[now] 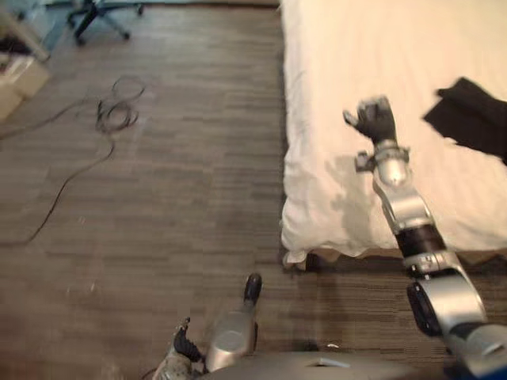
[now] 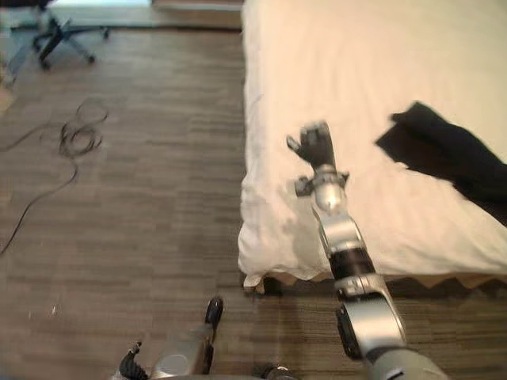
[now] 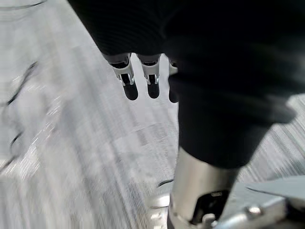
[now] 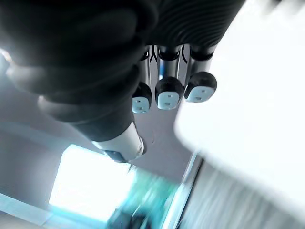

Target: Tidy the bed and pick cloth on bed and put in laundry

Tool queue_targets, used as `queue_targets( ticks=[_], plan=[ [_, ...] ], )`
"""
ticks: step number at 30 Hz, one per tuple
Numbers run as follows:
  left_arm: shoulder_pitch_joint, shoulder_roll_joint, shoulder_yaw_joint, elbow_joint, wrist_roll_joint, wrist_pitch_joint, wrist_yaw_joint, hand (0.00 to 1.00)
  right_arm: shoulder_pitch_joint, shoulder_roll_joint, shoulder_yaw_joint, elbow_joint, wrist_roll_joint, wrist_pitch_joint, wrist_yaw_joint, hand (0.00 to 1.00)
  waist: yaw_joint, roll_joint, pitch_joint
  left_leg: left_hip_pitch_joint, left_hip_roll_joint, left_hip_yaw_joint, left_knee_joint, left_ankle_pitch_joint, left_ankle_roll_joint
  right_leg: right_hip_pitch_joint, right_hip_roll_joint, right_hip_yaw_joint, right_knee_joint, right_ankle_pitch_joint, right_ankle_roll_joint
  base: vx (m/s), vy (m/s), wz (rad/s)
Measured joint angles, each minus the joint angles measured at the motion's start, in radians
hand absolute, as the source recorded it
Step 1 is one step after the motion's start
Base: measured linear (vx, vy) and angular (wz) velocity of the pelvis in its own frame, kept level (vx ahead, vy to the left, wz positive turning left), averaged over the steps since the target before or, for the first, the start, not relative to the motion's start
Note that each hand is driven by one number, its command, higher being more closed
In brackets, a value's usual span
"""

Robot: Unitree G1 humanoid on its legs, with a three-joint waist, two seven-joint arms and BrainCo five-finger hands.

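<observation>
Underfoot, a dark wood-pattern floor (image 1: pixel 158 198) takes up the robot's left side, and a bed (image 1: pixel 356 47) under a pale, lightly wrinkled sheet takes up its right, with the bed's near corner showing just ahead of the robot. A black cloth (image 1: pixel 471 115) lies crumpled on the sheet toward the bed's right side, flat on the bedding and touched by neither hand. An office chair (image 1: pixel 99 16) stands on the floor far off to the left, well apart from the bed. The right hand (image 1: pixel 374 119) is held out over the sheet near the bed's left edge, to the left of the cloth and clearly apart from it; its fingers (image 4: pixel 168 93) are curled closed with nothing in them (the thumb stands off to one side). The left hand (image 1: pixel 185 346) sits low by the robot's side above the floor, its fingers (image 3: pixel 129 86) straight and empty too.
</observation>
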State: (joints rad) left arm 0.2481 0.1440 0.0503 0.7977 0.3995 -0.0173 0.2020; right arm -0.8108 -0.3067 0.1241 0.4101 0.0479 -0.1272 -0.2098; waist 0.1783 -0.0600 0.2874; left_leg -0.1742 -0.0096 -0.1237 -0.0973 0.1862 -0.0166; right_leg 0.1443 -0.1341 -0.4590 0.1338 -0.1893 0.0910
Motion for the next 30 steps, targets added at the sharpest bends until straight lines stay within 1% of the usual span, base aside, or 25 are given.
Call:
queue_targets(
  ticks=[3,4,5,8,9,10,11,15,16,17,19,20,21,22,23,24,26,28,30],
  plan=[
    [-0.005,-0.010,0.011,-0.036,-0.045,-0.007,0.013,0.00,-0.119,0.000,0.016,0.002,0.046,-0.016,-0.010,1.00,0.035,0.008,0.057,-0.052,0.000,-0.047,0.000,0.021,-0.014,-0.042,0.009,-0.045,0.030,-0.026,-0.023,-0.10,-0.006,0.50],
    [-0.012,-0.010,0.013,-0.041,-0.065,-0.013,0.022,0.00,-0.150,-0.001,0.018,0.003,0.065,-0.020,-0.015,1.00,0.043,0.011,0.075,-0.075,-0.001,-0.061,0.000,0.030,-0.019,-0.062,0.010,-0.058,0.045,-0.040,-0.030,-0.14,-0.009,0.49],
    [-0.032,-0.013,0.019,-0.041,-0.077,-0.015,0.028,0.00,-0.183,-0.004,0.018,0.004,0.080,-0.021,-0.024,1.00,0.051,0.015,0.108,-0.098,-0.003,-0.082,0.000,0.044,-0.027,-0.082,0.010,-0.077,0.065,-0.063,-0.031,-0.16,-0.019,0.50],
    [-0.111,-0.018,0.024,-0.042,-0.106,-0.016,0.045,0.00,-0.226,0.006,0.024,0.030,0.133,-0.022,-0.031,1.00,0.069,0.023,0.163,-0.170,-0.003,-0.126,0.000,0.083,-0.043,-0.148,0.017,-0.101,0.108,-0.112,-0.037,-0.17,-0.020,0.40],
    [-0.120,-0.019,0.025,-0.045,-0.106,-0.019,0.046,0.00,-0.247,0.016,0.024,0.060,0.144,-0.022,-0.031,1.00,0.073,0.025,0.171,-0.186,-0.001,-0.134,-0.001,0.090,-0.046,-0.166,0.019,-0.101,0.119,-0.121,-0.039,-0.21,-0.011,0.13],
    [-0.139,-0.021,0.023,-0.053,-0.107,-0.033,0.048,0.00,-0.290,0.019,0.024,0.130,0.159,-0.021,-0.034,1.00,0.079,0.032,0.177,-0.226,0.012,-0.136,-0.001,0.102,-0.053,-0.211,0.025,-0.102,0.139,-0.134,-0.048,-0.20,-0.001,-0.04],
    [-0.155,-0.023,0.023,-0.063,-0.123,-0.038,0.057,0.00,-0.312,0.009,0.020,0.169,0.181,-0.021,-0.044,1.00,0.089,0.039,0.180,-0.263,0.021,-0.143,-0.001,0.104,-0.066,-0.258,0.027,-0.101,0.167,-0.149,-0.047,-0.20,0.007,-0.04],
    [-0.186,-0.025,0.020,-0.059,-0.155,-0.040,0.081,0.00,-0.316,-0.002,0.000,0.182,0.216,-0.021,-0.069,1.00,0.094,0.064,0.196,-0.350,0.035,-0.162,-0.001,0.121,-0.086,-0.384,0.021,-0.101,0.262,-0.180,-0.059,-0.14,0.007,0.02],
    [-0.193,-0.025,0.020,-0.057,-0.156,-0.040,0.082,0.00,-0.320,-0.012,0.000,0.201,0.217,-0.021,-0.070,1.00,0.099,0.066,0.197,-0.372,0.038,-0.161,-0.001,0.123,-0.088,-0.420,0.017,-0.098,0.286,-0.187,-0.063,-0.11,-0.017,-0.16],
    [-0.213,-0.026,0.016,-0.055,-0.171,-0.046,0.084,0.00,-0.322,-0.033,-0.022,0.229,0.224,-0.021,-0.072,1.00,0.116,0.075,0.201,-0.424,0.044,-0.160,-0.001,0.138,-0.096,-0.498,0.007,-0.087,0.340,-0.202,-0.072,-0.10,-0.018,-0.15],
    [-0.239,-0.027,0.006,-0.040,-0.184,-0.051,0.084,0.00,-0.322,-0.045,-0.047,0.242,0.225,-0.021,-0.075,1.00,0.116,0.083,0.205,-0.463,0.042,-0.157,-0.001,0.142,-0.098,-0.555,-0.006,-0.080,0.382,-0.217,-0.073,-0.07,-0.013,-0.10],
    [-0.271,-0.032,-0.001,-0.029,-0.186,-0.056,0.086,0.00,-0.321,-0.070,-0.054,0.259,0.244,-0.021,-0.078,1.00,0.116,0.094,0.210,-0.514,0.042,-0.147,-0.001,0.155,-0.102,-0.632,-0.020,-0.068,0.432,-0.230,-0.079,-0.05,-0.004,-0.12],
    [-0.282,-0.035,0.000,-0.031,-0.192,-0.058,0.086,0.00,-0.321,-0.075,-0.066,0.266,0.248,-0.021,-0.078,1.00,0.115,0.096,0.211,-0.537,0.043,-0.133,-0.001,0.160,-0.100,-0.667,-0.029,-0.059,0.455,-0.236,-0.078,-0.06,-0.002,-0.21],
    [-0.308,-0.044,0.001,-0.032,-0.196,-0.063,0.087,0.00,-0.321,-0.097,-0.079,0.286,0.263,-0.021,-0.078,1.00,0.115,0.097,0.212,-0.579,0.039,-0.112,-0.001,0.175,-0.103,-0.733,-0.048,-0.040,0.506,-0.251,-0.080,-0.04,-0.007,-0.18],
    [-0.319,-0.051,0.003,-0.034,-0.207,-0.066,0.087,0.00,-0.320,-0.109,-0.082,0.292,0.266,-0.020,-0.078,1.00,0.115,0.100,0.213,-0.599,0.037,-0.104,0.000,0.183,-0.098,-0.763,-0.056,-0.031,0.527,-0.255,-0.082,-0.03,-0.009,-0.22],
    [-0.336,-0.067,0.012,-0.047,-0.232,-0.078,0.087,0.00,-0.320,-0.127,-0.082,0.291,0.273,-0.020,-0.075,1.00,0.110,0.106,0.216,-0.633,0.034,-0.093,0.000,0.201,-0.085,-0.821,-0.072,-0.022,0.563,-0.260,-0.080,-0.01,-0.008,-0.16],
    [-0.368,-0.102,0.029,-0.077,-0.251,-0.090,0.087,0.00,-0.321,-0.115,-0.062,0.234,0.282,-0.022,-0.063,1.00,0.105,0.113,0.219,-0.672,0.030,-0.061,0.000,0.210,-0.084,-0.888,-0.098,-0.016,0.609,-0.271,-0.080,0.00,-0.028,-0.13],
    [-0.377,-0.118,0.030,-0.091,-0.262,-0.106,0.087,0.00,-0.322,-0.102,-0.062,0.234,0.285,-0.022,-0.056,1.00,0.104,0.114,0.219,-0.697,0.032,-0.046,0.000,0.212,-0.083,-0.926,-0.106,-0.011,0.626,-0.273,-0.081,-0.01,-0.029,-0.09],
    [-0.379,-0.130,0.048,-0.089,-0.271,-0.104,0.087,0.00,-0.323,-0.099,-0.059,0.204,0.293,-0.048,-0.047,1.00,0.101,0.114,0.219,-0.725,0.034,-0.030,0.000,0.211,-0.083,-0.963,-0.109,-0.003,0.635,-0.273,-0.081,-0.01,0.007,-0.09]
  ],
)
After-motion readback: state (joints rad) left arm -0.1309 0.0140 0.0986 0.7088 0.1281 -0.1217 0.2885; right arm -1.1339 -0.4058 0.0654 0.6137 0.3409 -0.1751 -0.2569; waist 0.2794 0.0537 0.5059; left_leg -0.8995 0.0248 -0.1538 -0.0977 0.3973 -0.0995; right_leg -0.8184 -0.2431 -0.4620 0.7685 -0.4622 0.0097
